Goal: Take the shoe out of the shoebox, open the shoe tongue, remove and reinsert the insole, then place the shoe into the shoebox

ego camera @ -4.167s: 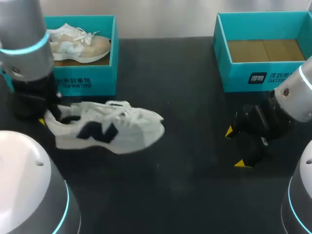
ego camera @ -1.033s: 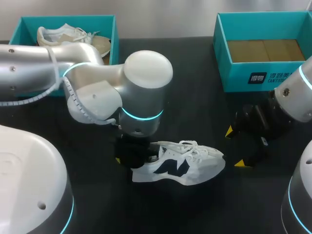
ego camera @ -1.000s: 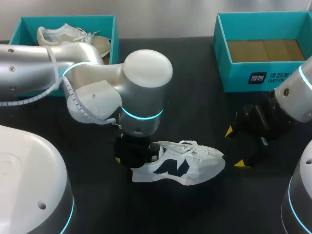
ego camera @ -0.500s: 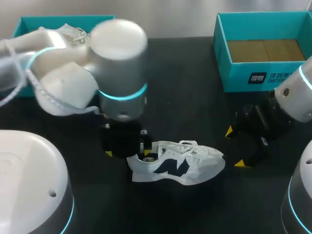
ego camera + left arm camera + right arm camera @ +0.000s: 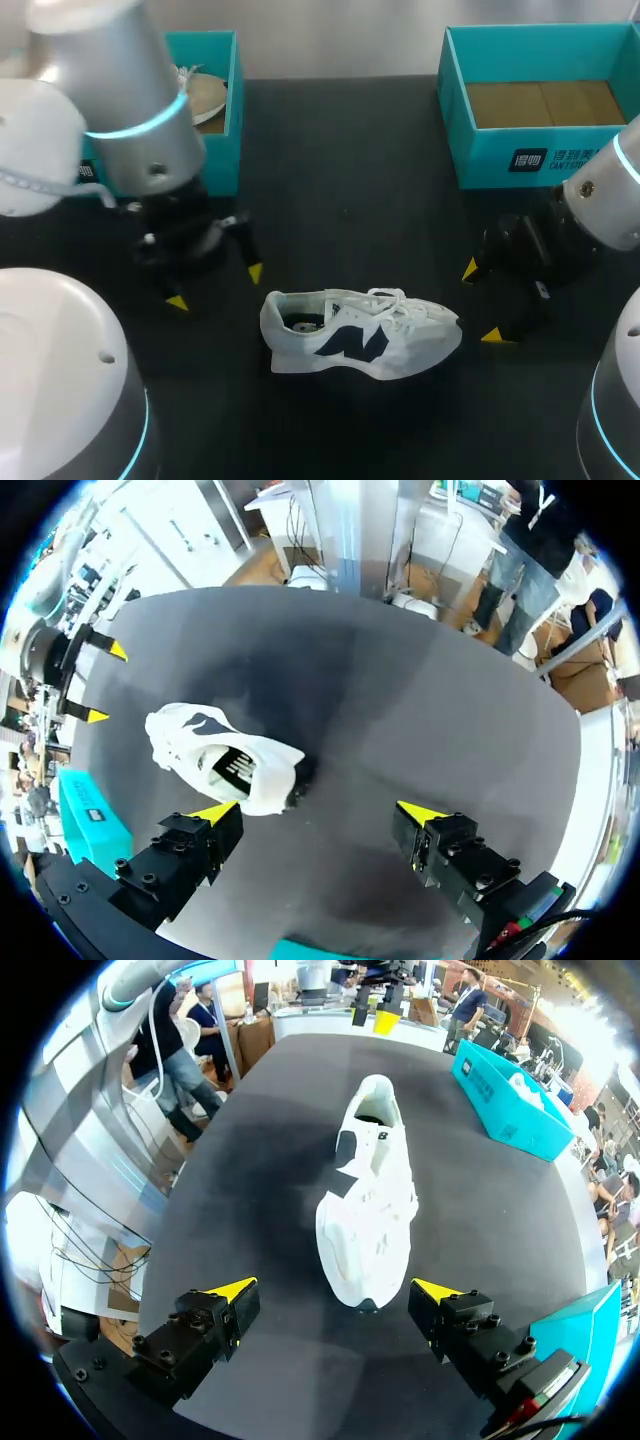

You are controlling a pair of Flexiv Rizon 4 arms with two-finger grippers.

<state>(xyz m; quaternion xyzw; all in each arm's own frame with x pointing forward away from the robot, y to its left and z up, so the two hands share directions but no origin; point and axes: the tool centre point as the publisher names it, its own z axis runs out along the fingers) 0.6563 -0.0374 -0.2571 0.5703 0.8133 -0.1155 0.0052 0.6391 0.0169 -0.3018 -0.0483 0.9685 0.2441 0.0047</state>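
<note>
Surface: black desk [image 5: 380, 150] w/ matte top is carrying everything; arms are coming in from both sides.
Boxes: two teal shoeboxes are sitting along the far edge. The left shoebox [image 5: 215, 150] is holding a second shoe [image 5: 205, 95], beige & white, partly hidden behind the left arm. The right shoebox [image 5: 540, 150] is showing a brown cardboard floor.
Shoe: white shoe [image 5: 360, 335] w/ dark side logo is resting on its sole near the desk's middle, outside both boxes. Heel opening is facing the left arm, toe is pointing toward the right arm, laces are lying loose on top.
Left gripper: left gripper [image 5: 216, 287] is hovering just beside the heel, not touching it. Its fingers are spread wide w/ nothing between them. In the left wrist view the heel is lying ahead of it, nearer one yellow tip.
Right gripper: right gripper [image 5: 482, 303] is hanging near the toe, apart from it. Fingers are likewise parted & holding nothing. In the right wrist view the toe is lying ahead, about centred between the two tips.
</note>
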